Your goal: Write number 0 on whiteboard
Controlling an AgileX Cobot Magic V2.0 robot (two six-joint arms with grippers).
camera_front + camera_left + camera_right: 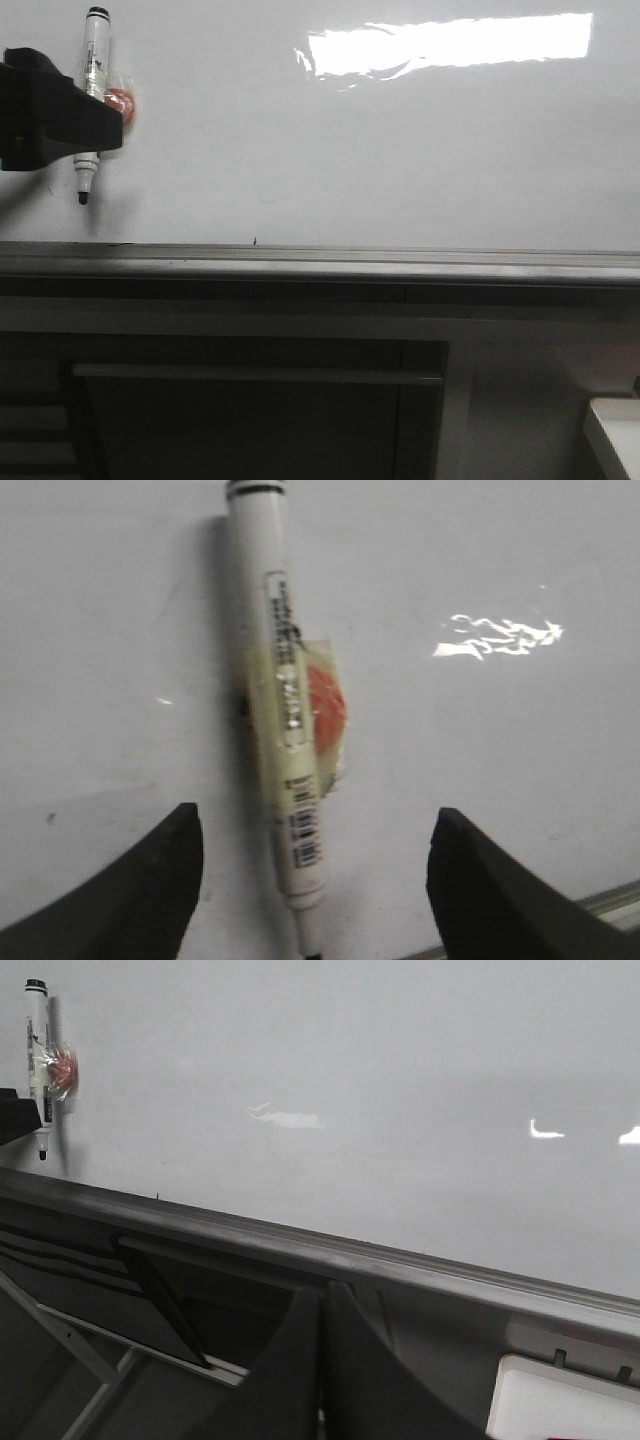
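Observation:
The whiteboard point(380, 150) is glossy white with a bright glare at its upper right and a grey metal ledge point(320, 262) along its lower edge. No drawn loop shows on it. A white marker pen point(95, 80) with a black tip pointing down is stuck upright on the board at the far left, over an orange-red patch point(120, 100). My left gripper point(105, 125) is open, and in the left wrist view point(317, 820) its fingers stand wide apart on either side of the marker's point(285, 680) lower end without touching it. My right gripper point(322, 1295) is shut and empty, below the ledge point(300, 1245).
A dark cabinet with a long bar handle point(260, 375) stands under the ledge. A white object point(615, 430) sits at the lower right, also in the right wrist view point(560, 1400).

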